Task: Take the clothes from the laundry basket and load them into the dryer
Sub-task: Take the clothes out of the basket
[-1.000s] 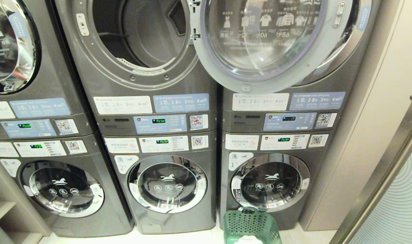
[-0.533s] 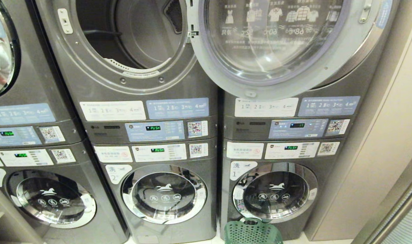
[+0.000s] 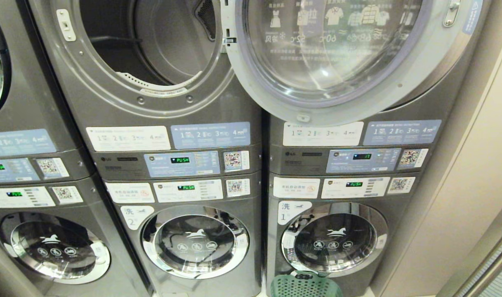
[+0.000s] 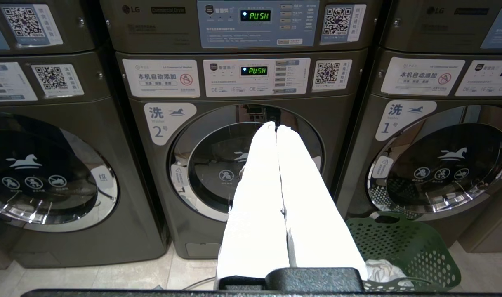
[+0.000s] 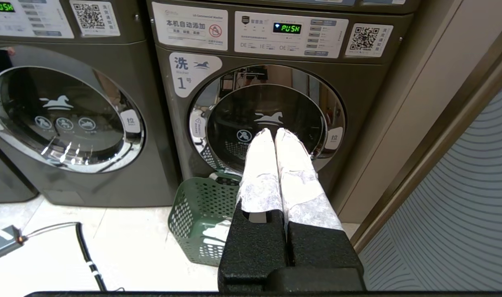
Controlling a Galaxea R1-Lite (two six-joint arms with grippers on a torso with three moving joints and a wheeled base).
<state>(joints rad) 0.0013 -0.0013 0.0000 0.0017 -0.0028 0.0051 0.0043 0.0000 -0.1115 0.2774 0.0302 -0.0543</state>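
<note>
Head view shows only the far rim of the laundry basket (image 3: 305, 285) at the lower edge, a dark green perforated tub on the floor just in front of the washer marked 1 (image 3: 334, 238); in the right wrist view the basket (image 5: 201, 214) stands close against that washer's round door, its side full of round holes, with white clothes (image 5: 218, 235) lying inside; the left wrist view catches the same white cloth (image 4: 385, 272) at the basket's near edge. Above the washer marked 2 (image 3: 195, 241), the dryer (image 3: 152, 45) has its drum exposed, grey and bare as far as can be seen; its round glass door (image 3: 337, 53) is swung wide to the right, covering the front of the neighbouring upper machine. Neither arm appears in the head view. The left gripper (image 4: 276, 126) points toward the door of washer 2 with its two white fingers pressed together and nothing between them; the right gripper (image 5: 274, 131) points toward the door of washer 1, above the basket, its white-wrapped fingers likewise closed tight and empty. Green PUSH displays (image 3: 180, 160) glow on the control panels; a black cable (image 5: 83, 247) runs over the pale floor tiles left of the basket; a beige wall (image 3: 473, 173) closes the row on the right.
</note>
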